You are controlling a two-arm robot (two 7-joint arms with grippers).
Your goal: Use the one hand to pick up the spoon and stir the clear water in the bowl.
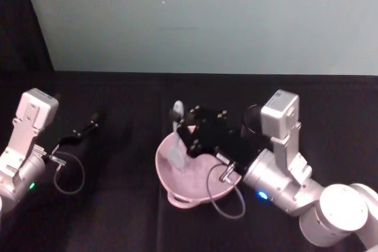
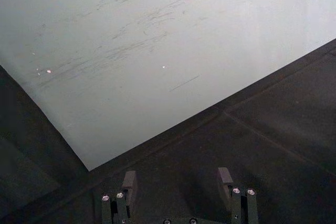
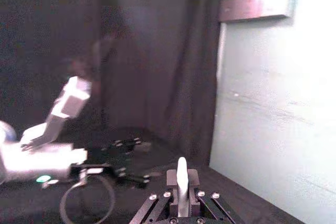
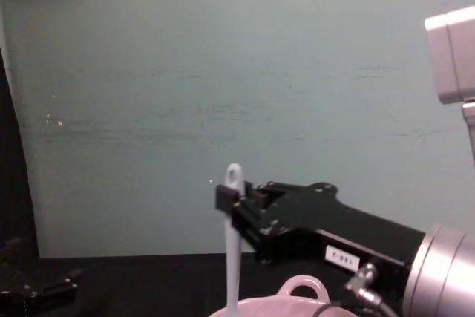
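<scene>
Closest to the robot, on the black table (image 1: 118, 205): the wide pale pink bowl (image 1: 198, 186), small loop handle (image 1: 180, 200) on the near rim. Standing in it, close to upright, the slim white spoon (image 1: 175, 149), greyish scoop down inside the bowl near the left wall, oval hole in the tip up top. Clamped on the handle just below that hole, from the right side: the right gripper (image 1: 184, 129), black and angular, fingers narrowed tight against the plastic, hovering above the bowl, white label sticker (image 4: 342, 259) on its flank. Water in the bowl too hard to make out. Off to the left, well apart from the bowl, low above the table: the left gripper (image 1: 93, 122), idle, fingers spread wide with nothing between. Beyond the table's far edge, a pale green wall (image 1: 207, 22).
</scene>
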